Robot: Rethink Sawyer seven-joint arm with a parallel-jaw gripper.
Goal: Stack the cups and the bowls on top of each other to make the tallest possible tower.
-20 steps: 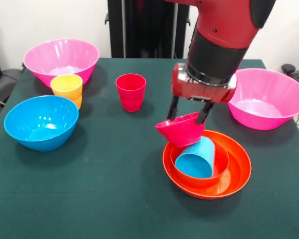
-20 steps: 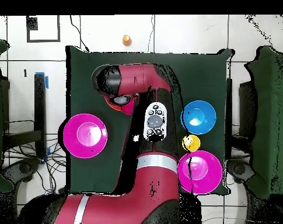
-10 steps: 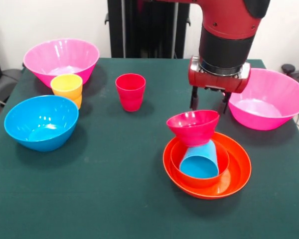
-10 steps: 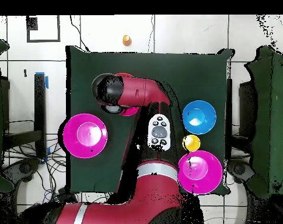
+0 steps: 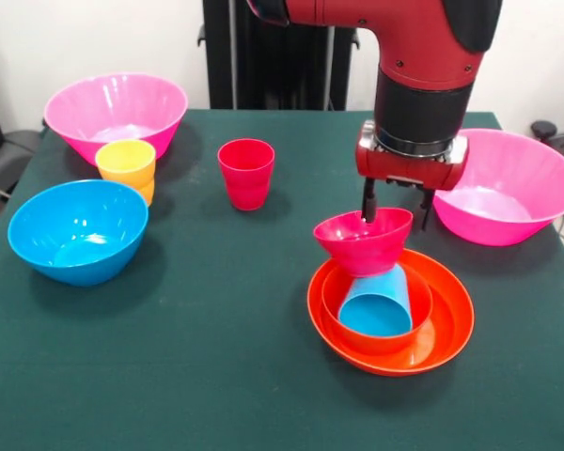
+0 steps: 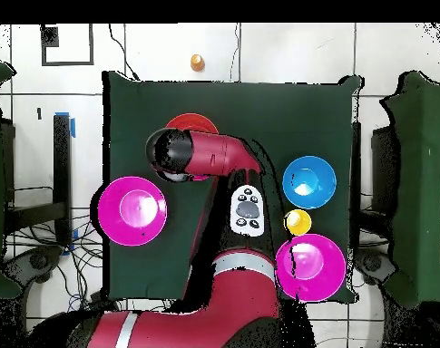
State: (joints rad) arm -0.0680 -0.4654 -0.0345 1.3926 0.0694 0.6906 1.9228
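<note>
Now tool [image 5: 393,212] lower, one finger inside crimson bowl [image 5: 363,241], one outside.

Table [image 5: 169,376]: dark green. Two large bowls [image 5: 115,111] [image 5: 508,183]: pink. Medium bowl [image 5: 78,230]: blue. Wide shallow bowl [image 5: 451,324] and small bowl [image 5: 420,305] nested in it: orange. Cup [image 5: 376,303] inside: blue. Small bowl [image 5: 363,240] on top: crimson. Upright cup [image 5: 246,173]: red. Cup [image 5: 126,162]: yellow, over an orange cup [image 5: 147,193]. Arm [image 5: 423,47]: red and black.
</note>
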